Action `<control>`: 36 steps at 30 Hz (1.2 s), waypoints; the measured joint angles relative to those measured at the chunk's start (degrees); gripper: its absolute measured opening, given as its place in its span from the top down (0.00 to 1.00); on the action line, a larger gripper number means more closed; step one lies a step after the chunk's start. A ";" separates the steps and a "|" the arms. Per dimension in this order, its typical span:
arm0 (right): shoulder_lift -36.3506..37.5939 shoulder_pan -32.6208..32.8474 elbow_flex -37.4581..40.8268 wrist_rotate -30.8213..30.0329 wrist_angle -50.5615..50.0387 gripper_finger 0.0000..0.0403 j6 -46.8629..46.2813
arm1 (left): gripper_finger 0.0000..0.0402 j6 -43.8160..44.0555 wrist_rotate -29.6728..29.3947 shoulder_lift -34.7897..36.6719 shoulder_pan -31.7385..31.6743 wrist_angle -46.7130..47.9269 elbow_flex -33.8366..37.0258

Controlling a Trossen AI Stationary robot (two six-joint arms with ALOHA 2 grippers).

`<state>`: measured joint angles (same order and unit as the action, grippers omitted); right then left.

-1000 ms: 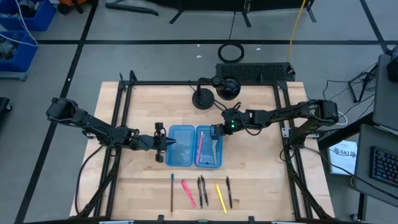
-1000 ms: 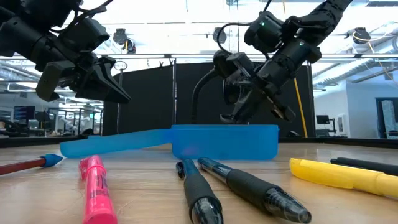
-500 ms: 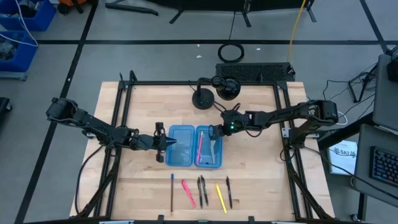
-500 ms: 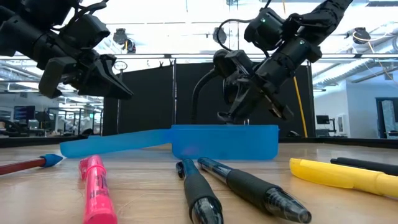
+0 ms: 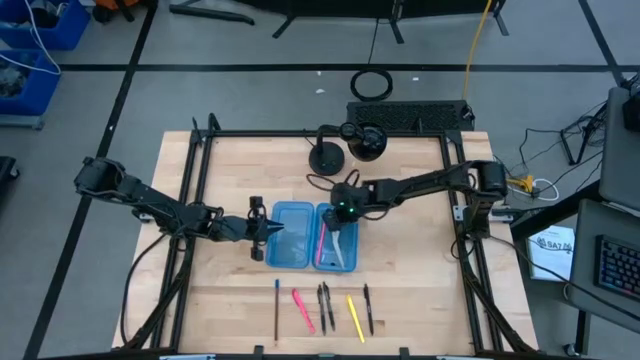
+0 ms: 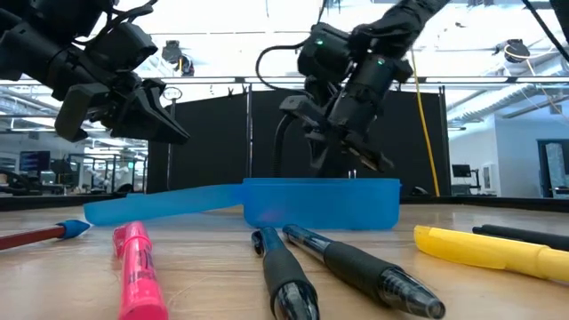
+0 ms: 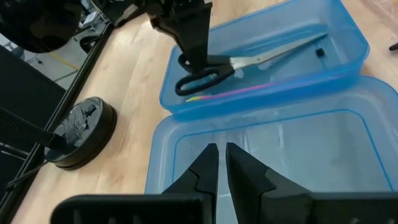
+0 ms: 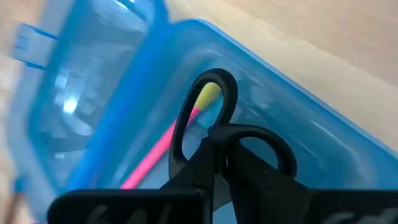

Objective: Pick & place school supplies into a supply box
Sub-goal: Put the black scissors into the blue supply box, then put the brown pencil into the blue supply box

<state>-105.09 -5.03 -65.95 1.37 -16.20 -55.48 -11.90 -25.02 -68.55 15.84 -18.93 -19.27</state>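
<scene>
- The right hand (image 5: 343, 212) sits at the upper end of the right half of the supply box (image 5: 313, 262), near the centre of the high view. Its fingers are pinched together on the black handle loops of the scissors (image 7: 249, 62).
- The scissors lie inside that half with the blades pointing along it, beside a pink pencil (image 5: 322, 238).
- To finish well, I judge the hand should part its fingers only once the scissors lie flat on the box floor, then lift straight up so a fingertip does not catch a loop.
- The left hand (image 5: 262, 229) hovers with fingers almost together at the left rim of the box's other half, just left of centre.
- More pens (image 5: 325, 307) wait on the bench (image 5: 410, 280) along the lower centre.
</scene>
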 joint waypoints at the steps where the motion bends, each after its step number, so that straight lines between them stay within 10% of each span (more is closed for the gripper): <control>1: -0.34 0.09 -1.17 -0.94 -2.14 0.96 0.21 | 0.91 0.04 0.00 0.00 0.00 0.11 0.00; 36: 7.16 2.73 0.65 -13.31 -4.90 0.79 2.60 | 0.91 1.70 0.59 0.00 -0.01 2.81 0.00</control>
<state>-97.93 -2.31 -65.30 -11.94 -21.11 -52.87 -10.20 -24.43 -68.55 15.83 -16.11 -19.27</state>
